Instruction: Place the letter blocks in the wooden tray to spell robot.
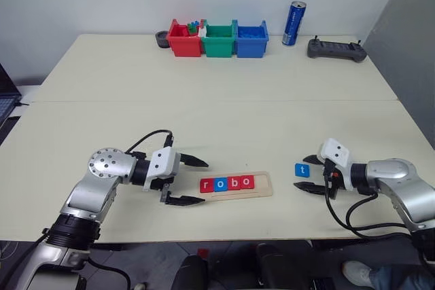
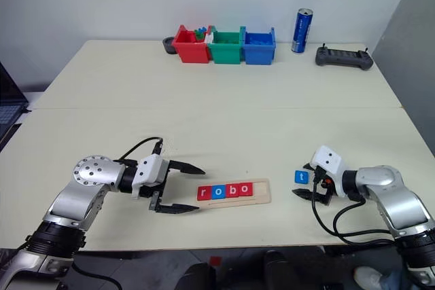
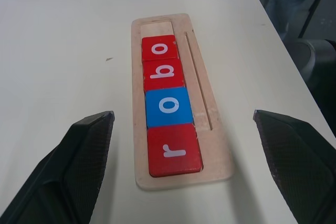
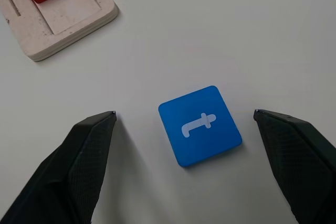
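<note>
The wooden tray (image 1: 264,185) lies near the table's front edge. Four letter blocks sit in its groove: red r (image 3: 174,150), blue o (image 3: 168,107), red b (image 3: 163,72) and red o (image 3: 159,49). The slot at its right end (image 3: 156,28) is bare. A blue t block (image 1: 302,170) lies flat on the table to the right of the tray. My right gripper (image 4: 184,113) is open, one finger on each side of the t block (image 4: 199,125), neither touching it. My left gripper (image 1: 205,183) is open just left of the tray and holds nothing.
Red (image 1: 182,41), green (image 1: 219,41) and blue (image 1: 251,41) bins stand in a row at the table's far edge. A blue can (image 1: 293,24) and a black controller (image 1: 336,49) are to their right. A laptop corner (image 1: 5,96) shows at the far left.
</note>
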